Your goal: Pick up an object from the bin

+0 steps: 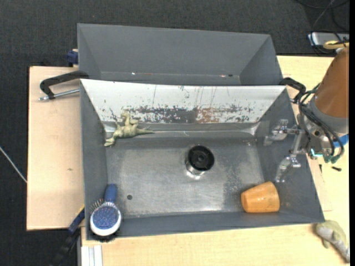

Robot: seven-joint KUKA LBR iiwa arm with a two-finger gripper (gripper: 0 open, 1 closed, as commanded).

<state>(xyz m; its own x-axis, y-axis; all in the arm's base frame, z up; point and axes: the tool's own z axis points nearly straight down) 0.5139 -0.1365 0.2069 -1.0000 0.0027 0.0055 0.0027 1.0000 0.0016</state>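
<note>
Bin contents and status, near to far.

1. Round brush (105, 218), blue with pale bristles, in the near left corner of the grey bin (166, 54), handle pointing inward.
2. Orange cup (260, 198), lying on its side near the near right corner, apart from everything else.
3. Hand (283, 149), at the bin's right side, above and just beyond the orange cup. Fingers spread apart with nothing between them, and not seen touching any item.
4. Black round thing (199, 158), mid-floor, standing alone.
5. Yellowish toy lizard (125, 129), far left, against the foot of the back wall.

Status: nothing picked; all four items rest in the bin. Remaining, by judgement: descend, close on one item, lift. The orange cup lies nearest the hand and is the likeliest candidate.
</note>
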